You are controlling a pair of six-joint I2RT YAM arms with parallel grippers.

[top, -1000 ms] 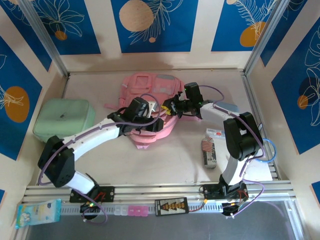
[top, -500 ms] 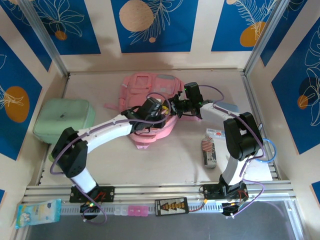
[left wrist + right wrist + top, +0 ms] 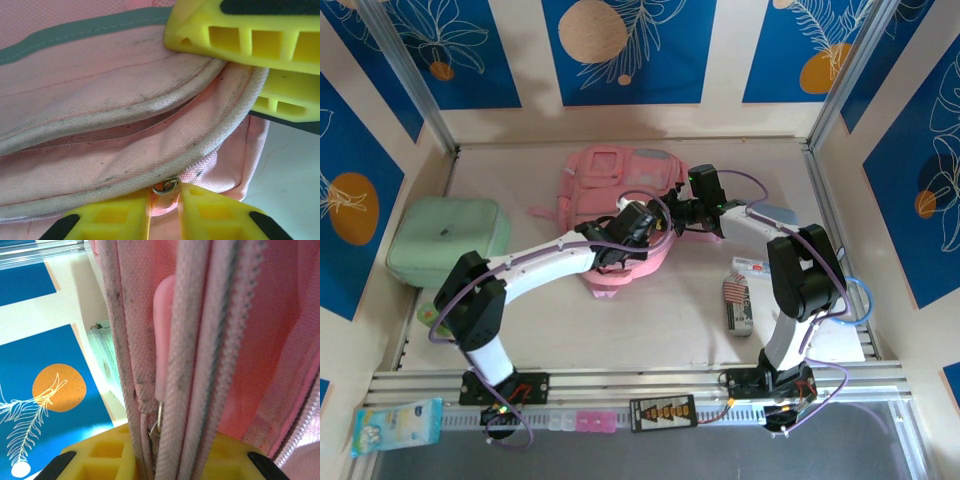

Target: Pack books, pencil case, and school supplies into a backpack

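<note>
The pink backpack (image 3: 615, 190) lies at the table's middle back. My left gripper (image 3: 643, 228) (image 3: 164, 200) is at its right edge, shut on the pink zipper pull (image 3: 165, 202) just below its metal ring. My right gripper (image 3: 673, 214) (image 3: 172, 457) is shut on the backpack's piped rim (image 3: 200, 365), with a second pink pull tab (image 3: 164, 330) beside it; its yellow fingers (image 3: 240, 35) show in the left wrist view. Striped pack (image 3: 737, 291), grey-white oblong (image 3: 740, 316) and white card (image 3: 756, 265) lie at the right. The pale blue-grey pencil case (image 3: 780, 215) peeks from behind the right arm. The books are out of view.
A mint-green soft case (image 3: 450, 238) sits at the left by the wall. A blue tissue pack (image 3: 395, 425) lies in front of the rail at the bottom left. Walls enclose the table on three sides.
My left arm has reached rightward across the backpack to its right edge and its jaws have closed on the zipper pull. The right arm has not moved.
</note>
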